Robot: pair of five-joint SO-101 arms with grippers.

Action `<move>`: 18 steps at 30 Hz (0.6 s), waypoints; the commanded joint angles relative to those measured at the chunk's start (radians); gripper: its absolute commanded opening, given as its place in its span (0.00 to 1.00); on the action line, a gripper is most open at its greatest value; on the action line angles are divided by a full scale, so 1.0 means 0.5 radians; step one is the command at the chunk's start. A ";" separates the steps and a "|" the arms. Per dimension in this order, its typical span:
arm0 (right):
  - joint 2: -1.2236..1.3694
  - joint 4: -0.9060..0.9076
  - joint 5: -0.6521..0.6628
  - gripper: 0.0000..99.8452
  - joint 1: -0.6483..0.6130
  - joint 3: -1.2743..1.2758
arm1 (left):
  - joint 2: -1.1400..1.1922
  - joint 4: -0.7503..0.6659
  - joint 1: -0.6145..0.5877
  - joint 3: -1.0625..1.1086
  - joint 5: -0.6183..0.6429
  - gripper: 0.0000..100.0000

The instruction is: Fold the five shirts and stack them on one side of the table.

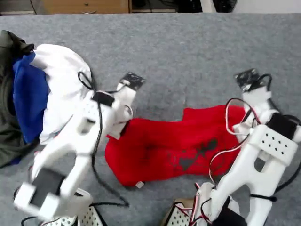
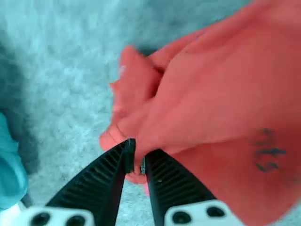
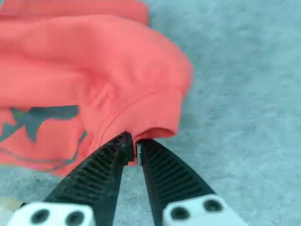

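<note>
Two pinches on the red shirt [image 1: 164,146], mid table [image 1: 188,56] btwn the arms: left gripper [image 2: 136,151] clamped on one bunched end, right gripper [image 3: 133,143] on the hem opposite. Risk imo: thin bites, so possible slip or skewed fold w/ uneven pull. Grip detail from wrist cams; from high view, white shirt [image 1: 59,84] and blue shirt [image 1: 28,94] heaped off to one side.

You have the red shirt [image 1: 169,148] bunched lengthwise mid-bench [image 1: 188,56], dark print up. The white shirt [image 1: 59,80], blue shirt [image 1: 29,96] and dark green shirt [image 1: 9,127] lie heaped together at the left edge.
</note>
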 commanded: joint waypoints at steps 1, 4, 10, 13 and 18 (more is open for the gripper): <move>0.038 -0.083 0.040 0.07 0.063 0.091 | 0.290 0.138 -0.203 -0.325 -0.009 0.02; 0.057 -0.107 -0.129 0.18 0.170 0.038 | 0.354 0.209 -0.344 -0.476 -0.095 0.02; 0.005 0.077 -0.028 0.19 0.315 -0.213 | 0.354 0.433 -0.460 -0.555 -0.288 0.02; -0.023 0.160 -0.028 0.19 0.284 -0.345 | 0.351 0.470 -0.420 -0.463 -0.374 0.02; 0.048 0.166 -0.261 0.19 -0.017 -0.539 | 0.155 0.460 -0.209 -0.132 -0.488 0.02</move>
